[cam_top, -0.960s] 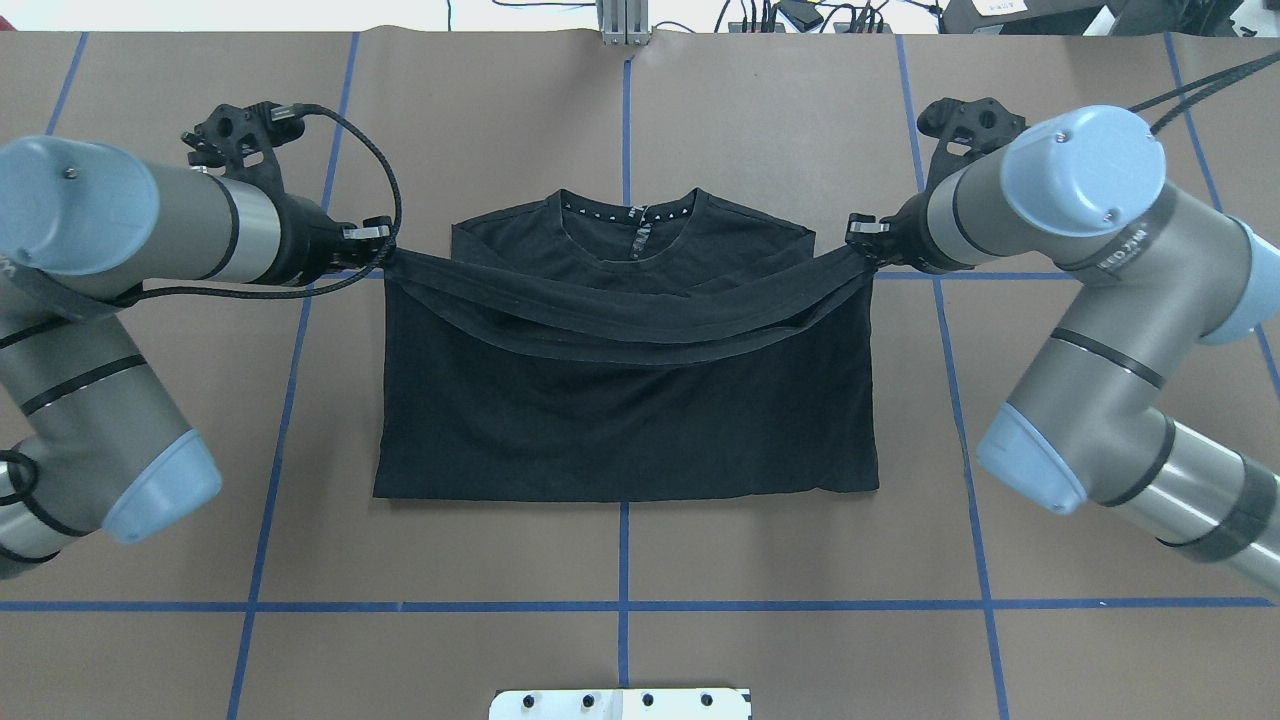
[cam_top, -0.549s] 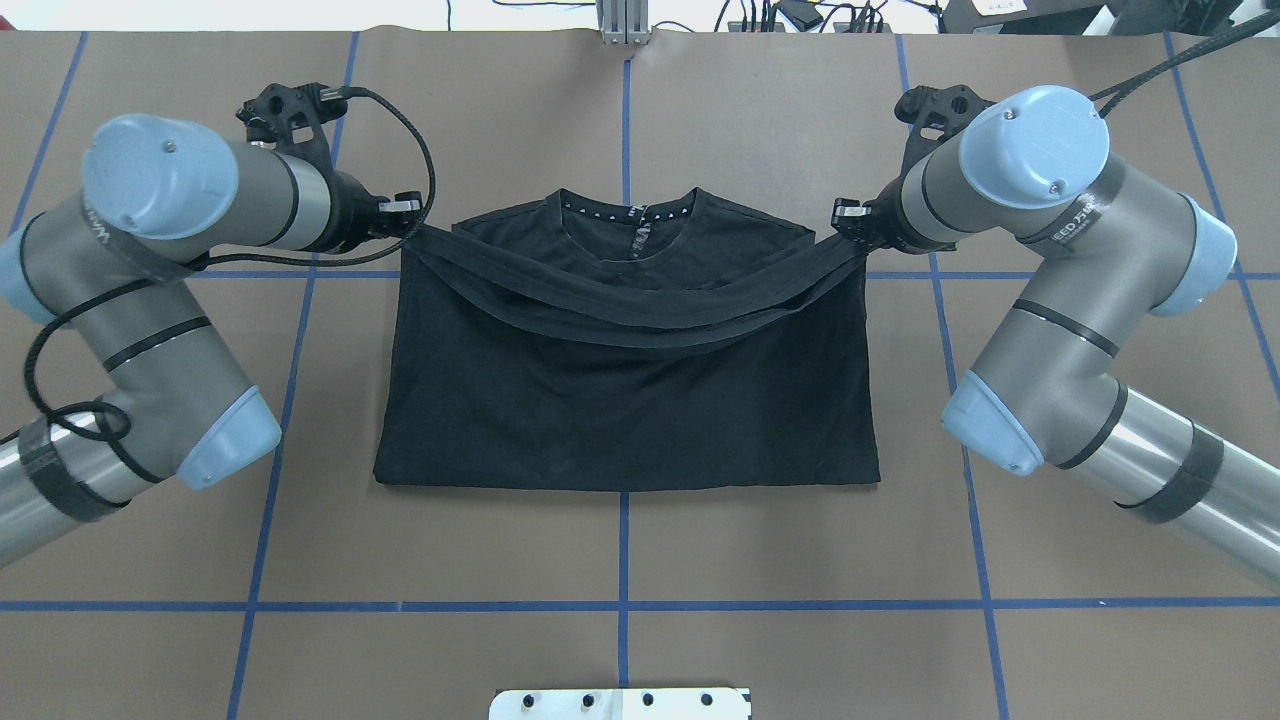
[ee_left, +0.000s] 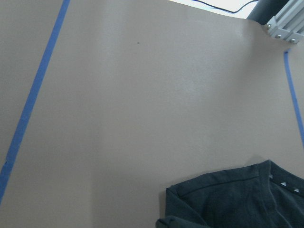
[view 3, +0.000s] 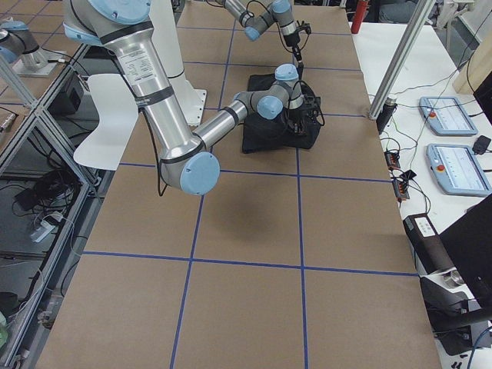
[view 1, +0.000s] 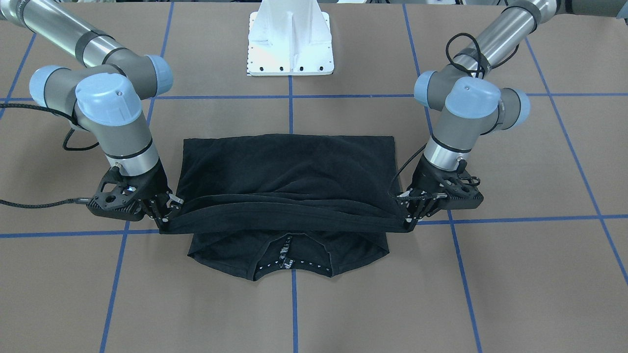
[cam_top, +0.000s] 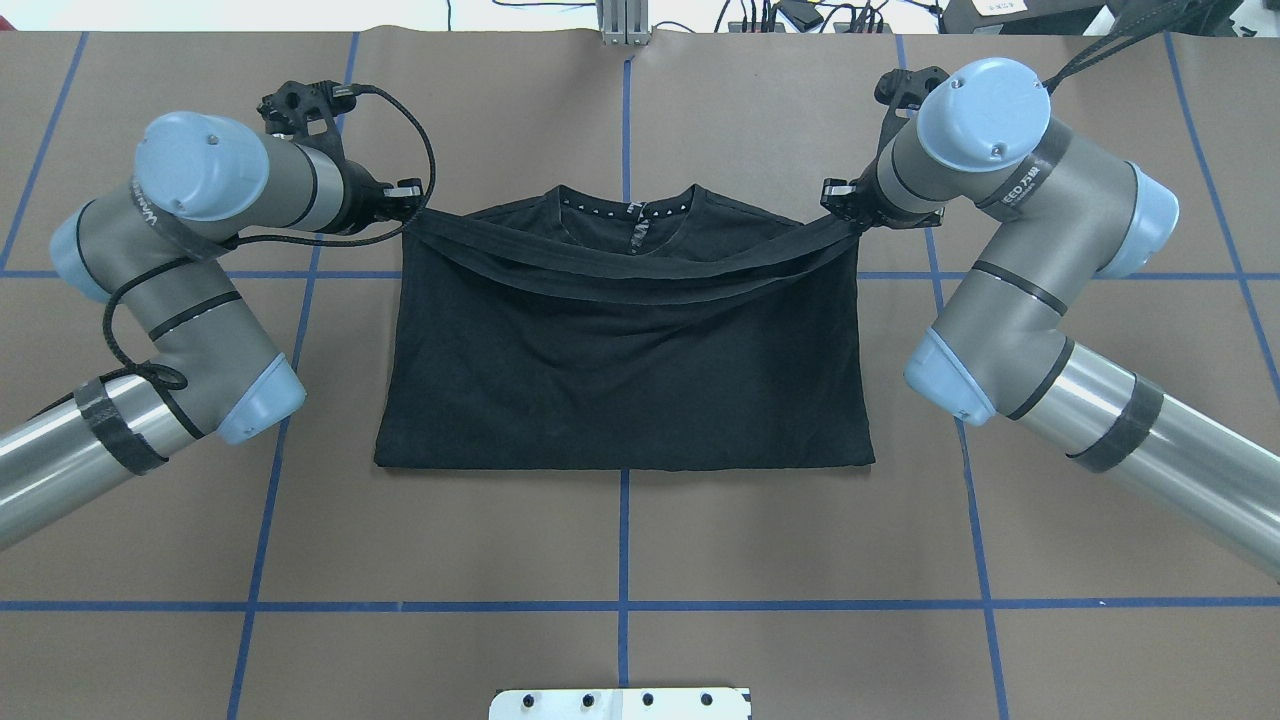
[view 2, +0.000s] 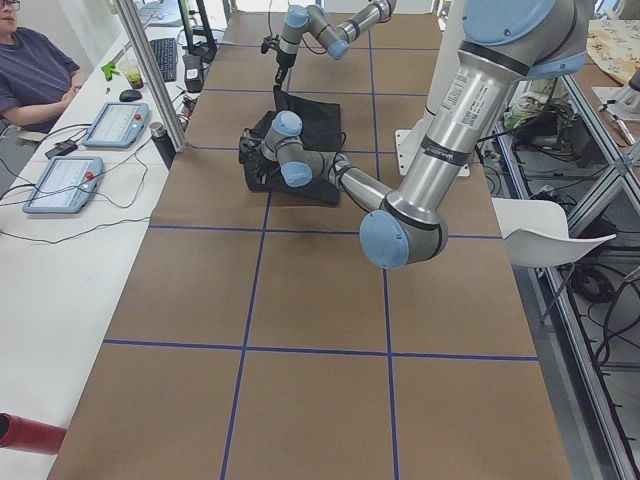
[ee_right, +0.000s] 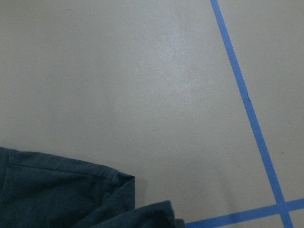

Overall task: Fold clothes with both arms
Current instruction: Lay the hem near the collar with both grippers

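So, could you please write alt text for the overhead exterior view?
The left pincer and the right pincer each grip one end of the hem of a black T-shirt, which sags between them just short of the collar. The rest lies flat on a brown table with blue tape lines.

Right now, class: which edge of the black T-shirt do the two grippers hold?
The hem, stretched between the left gripper and the right gripper. The collar edge and the folded edge lie on the table, ungripped.
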Robot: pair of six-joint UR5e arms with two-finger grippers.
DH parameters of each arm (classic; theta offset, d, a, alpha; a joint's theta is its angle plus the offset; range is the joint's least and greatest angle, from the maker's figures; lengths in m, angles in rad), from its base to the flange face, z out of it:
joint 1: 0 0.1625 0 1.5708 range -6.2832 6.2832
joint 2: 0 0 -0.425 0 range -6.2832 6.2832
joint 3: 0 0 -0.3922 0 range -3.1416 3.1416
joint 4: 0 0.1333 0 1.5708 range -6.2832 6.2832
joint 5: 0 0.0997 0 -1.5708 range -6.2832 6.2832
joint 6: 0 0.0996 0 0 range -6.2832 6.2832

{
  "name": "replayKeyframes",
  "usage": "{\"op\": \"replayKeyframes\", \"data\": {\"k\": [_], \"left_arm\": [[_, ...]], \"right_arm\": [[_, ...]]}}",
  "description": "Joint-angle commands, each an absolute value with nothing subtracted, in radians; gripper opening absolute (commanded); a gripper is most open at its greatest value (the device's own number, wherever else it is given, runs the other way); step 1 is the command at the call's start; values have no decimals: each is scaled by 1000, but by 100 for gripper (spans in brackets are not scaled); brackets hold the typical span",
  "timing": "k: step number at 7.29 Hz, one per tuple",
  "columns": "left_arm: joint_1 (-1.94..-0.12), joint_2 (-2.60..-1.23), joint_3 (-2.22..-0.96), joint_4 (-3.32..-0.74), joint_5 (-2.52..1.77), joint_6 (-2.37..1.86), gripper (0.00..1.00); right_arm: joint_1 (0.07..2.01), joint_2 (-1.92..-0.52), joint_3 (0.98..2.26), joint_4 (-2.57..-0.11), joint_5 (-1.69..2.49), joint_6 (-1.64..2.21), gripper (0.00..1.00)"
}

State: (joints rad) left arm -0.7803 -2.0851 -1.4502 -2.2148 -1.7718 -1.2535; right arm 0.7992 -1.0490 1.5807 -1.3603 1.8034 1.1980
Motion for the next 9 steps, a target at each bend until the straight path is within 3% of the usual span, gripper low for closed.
{"op": "replayKeyframes", "data": {"k": [1,6,7,8,9], "left_arm": [[-781,-2150,-1335,-2223,-1772,-1230,0],[-781,-2161,-1302,-2224,-1773,-1210,0],[-781,-2161,-1302,-2224,-1773,-1210,3],[-781,-2161,-1302,-2224,-1773,-1210,21],[-781,-2161,-1302,-2226,-1773,-1212,25]], "right_arm": [[807,-1013,1514,-1359,1801,1180,0],[807,-979,1427,-1359,1798,1163,0],[807,-979,1425,-1359,1798,1158,0],[805,-979,1419,-1359,1796,1158,1],[807,-979,1408,-1359,1796,1158,7]]}}
